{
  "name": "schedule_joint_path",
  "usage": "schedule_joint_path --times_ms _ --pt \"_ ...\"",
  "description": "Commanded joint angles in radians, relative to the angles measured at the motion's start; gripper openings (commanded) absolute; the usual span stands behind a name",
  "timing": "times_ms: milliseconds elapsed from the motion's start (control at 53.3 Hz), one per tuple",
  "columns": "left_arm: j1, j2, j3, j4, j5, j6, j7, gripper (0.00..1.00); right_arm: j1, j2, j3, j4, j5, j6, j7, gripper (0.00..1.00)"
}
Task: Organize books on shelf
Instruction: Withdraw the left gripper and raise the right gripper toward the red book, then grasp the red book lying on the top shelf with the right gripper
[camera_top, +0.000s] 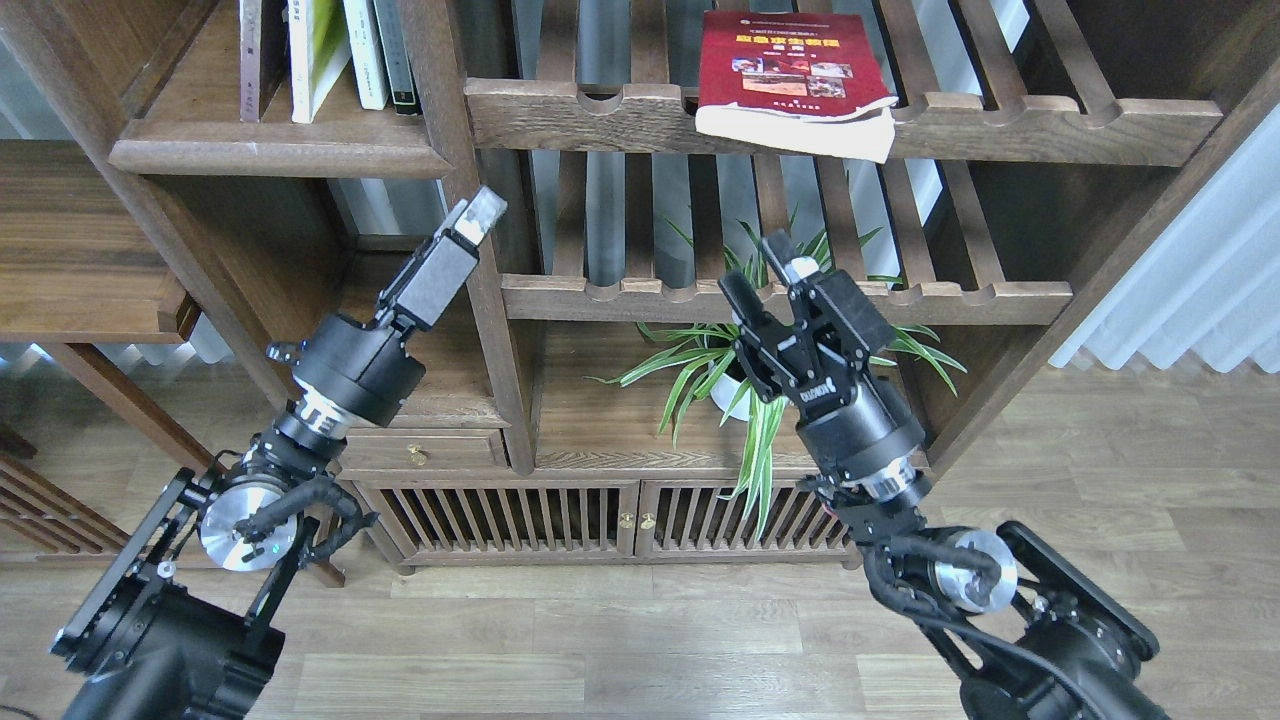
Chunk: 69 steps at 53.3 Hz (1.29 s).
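A bright red book (790, 75) lies flat on the upper slatted rack, its lower edge hanging over the notched front rail. On the solid dark-brown shelf (270, 155) at the upper left, a maroon book (252, 55) and a yellow-green book (315, 55) stand upright beside thin white and dark spines. My left gripper (478, 215) points up in front of the shelf unit's post, below that shelf; it is seen side-on, so its fingers cannot be told apart. My right gripper (765, 275) is open and empty, level with the middle rack, well below the red book.
A potted spider plant (770, 370) stands behind my right gripper on the lower board. A second slatted rack (780, 298) crosses the middle. Below are a small drawer (420, 450) and slatted cabinet doors (500, 520). A low side table (80, 260) stands at left and a white curtain (1200, 270) at right.
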Motion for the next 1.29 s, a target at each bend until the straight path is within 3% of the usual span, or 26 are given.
schedule_joint_path --times_ms 0,356,619,1276 --pt "0.025 0.000 0.012 0.006 0.002 0.000 0.002 0.77 0.027 0.001 0.000 -0.001 0.001 0.000 0.000 0.68" --pt "0.057 0.000 0.013 0.018 0.002 0.000 0.002 0.81 0.111 0.031 0.075 -0.032 0.007 0.000 0.000 0.68" --pt "0.060 0.000 0.013 0.023 0.002 0.000 0.002 0.82 0.143 0.051 0.097 -0.035 0.007 -0.150 0.001 0.67" --pt "0.060 0.000 0.013 0.029 0.002 0.000 0.002 0.83 0.166 0.064 0.134 -0.055 0.007 -0.289 0.000 0.65"
